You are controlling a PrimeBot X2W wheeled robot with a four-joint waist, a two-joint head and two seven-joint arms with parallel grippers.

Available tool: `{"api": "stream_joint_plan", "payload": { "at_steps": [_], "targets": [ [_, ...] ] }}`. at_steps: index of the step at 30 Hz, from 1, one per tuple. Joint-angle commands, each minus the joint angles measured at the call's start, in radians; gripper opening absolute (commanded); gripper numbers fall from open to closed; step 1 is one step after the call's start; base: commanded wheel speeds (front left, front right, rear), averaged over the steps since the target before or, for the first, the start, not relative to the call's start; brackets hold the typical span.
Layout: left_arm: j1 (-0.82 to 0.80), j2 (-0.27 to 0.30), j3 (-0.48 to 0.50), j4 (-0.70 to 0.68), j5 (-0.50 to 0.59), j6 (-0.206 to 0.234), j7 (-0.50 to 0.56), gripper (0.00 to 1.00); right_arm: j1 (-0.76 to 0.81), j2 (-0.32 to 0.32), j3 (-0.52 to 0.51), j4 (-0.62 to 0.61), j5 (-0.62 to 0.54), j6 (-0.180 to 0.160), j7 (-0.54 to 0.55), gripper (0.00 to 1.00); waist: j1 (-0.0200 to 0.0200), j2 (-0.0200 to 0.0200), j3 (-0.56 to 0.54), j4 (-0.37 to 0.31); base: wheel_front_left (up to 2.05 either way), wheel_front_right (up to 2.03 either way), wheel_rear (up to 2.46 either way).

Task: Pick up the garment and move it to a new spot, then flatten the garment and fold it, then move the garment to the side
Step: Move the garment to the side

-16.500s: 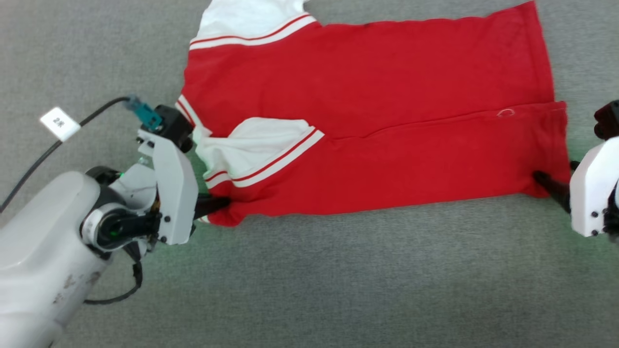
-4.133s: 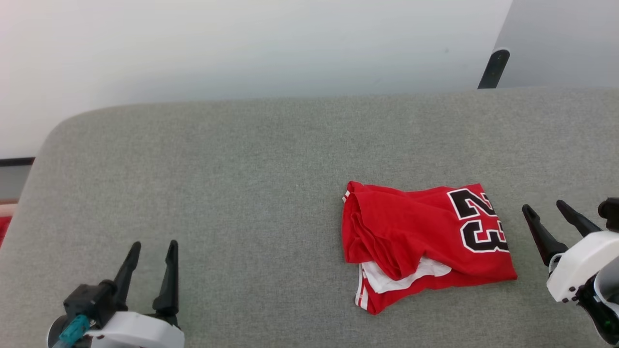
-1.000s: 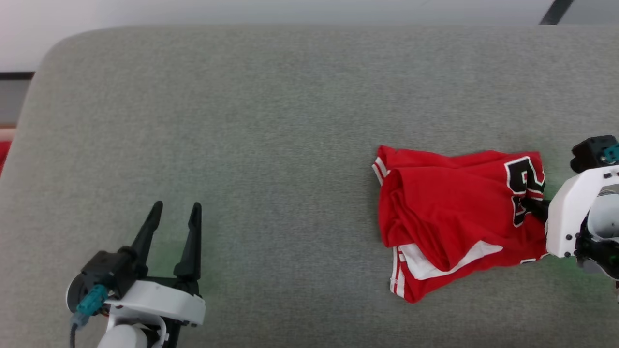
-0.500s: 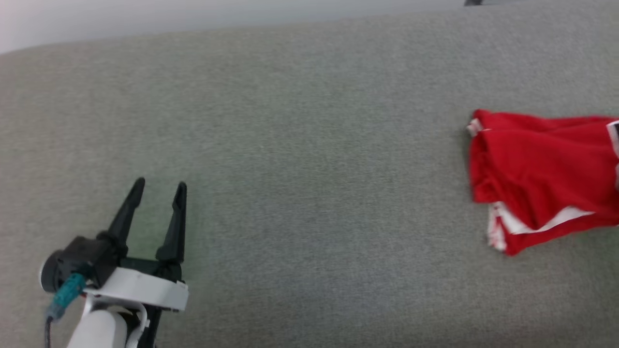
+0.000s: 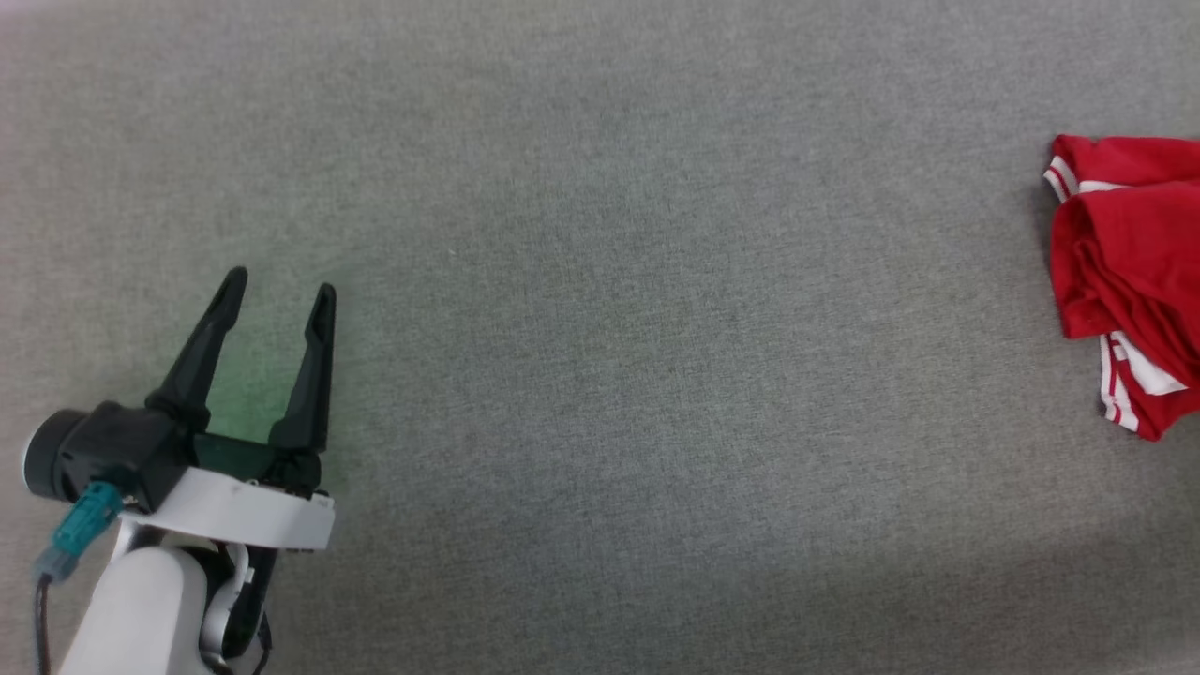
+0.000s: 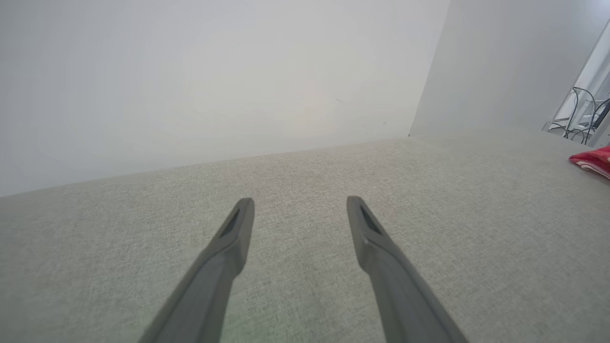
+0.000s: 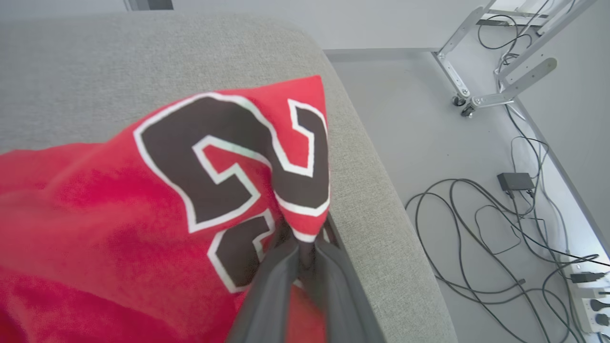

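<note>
The garment (image 5: pixel 1130 272) is a folded red jersey with white-and-red trim, lying at the right edge of the head view on the grey surface (image 5: pixel 600 281). Up close in the right wrist view, the garment (image 7: pixel 143 205) shows its black white-outlined number, and my right gripper (image 7: pixel 305 247) is shut on a fold of it near the surface's rounded edge. My left gripper (image 5: pixel 278 286) is open at the lower left, over bare grey fabric and far from the jersey. The left wrist view has the left gripper (image 6: pixel 300 205) with its fingers apart and the garment (image 6: pixel 593 161) far right.
Beyond the surface's right edge the floor (image 7: pixel 429 119) carries loose cables (image 7: pixel 481 224), a power strip (image 7: pixel 588 295) and a wheeled metal frame (image 7: pixel 481 52). A pale wall (image 6: pixel 214 81) rises behind the surface.
The head camera has tilted down, so the wall has left that view and my right gripper has drawn the jersey to its right edge. My right gripper has closed on the jersey; the left has opened.
</note>
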Motion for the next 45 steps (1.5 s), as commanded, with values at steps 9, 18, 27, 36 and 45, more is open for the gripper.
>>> {"api": "stream_joint_plan", "payload": {
  "at_steps": [9,18,27,36,45],
  "targets": [
    [-0.04,0.027,0.006,-0.031,-0.006,0.004,0.002,1.0,-0.091,0.042,-0.001,0.132,-0.121,-0.002,-0.094,0.0,0.0,0.0,0.067,0.007,0.0,0.0,0.0],
    [-0.056,0.029,-0.013,-0.04,0.021,0.003,-0.002,1.0,-0.15,0.051,-0.012,0.229,-0.203,-0.002,-0.163,1.0,0.0,0.0,0.06,0.015,0.0,0.0,0.0],
    [-0.039,-0.015,-0.003,-0.015,0.044,0.013,-0.001,1.0,-0.159,0.057,0.021,0.24,-0.235,-0.002,-0.221,1.0,0.0,0.0,-0.029,0.039,0.0,0.0,0.0],
    [0.033,-0.06,0.055,0.033,0.056,0.02,-0.001,1.0,-0.088,0.151,0.173,0.125,-0.204,-0.002,-0.298,1.0,0.0,0.0,-0.159,0.075,0.0,0.0,0.0],
    [0.123,-0.095,0.096,0.097,0.052,0.022,-0.001,1.0,0.084,0.275,0.269,-0.009,-0.109,-0.002,-0.392,1.0,0.0,0.0,-0.284,0.119,0.0,0.0,0.0]
  ]
}}
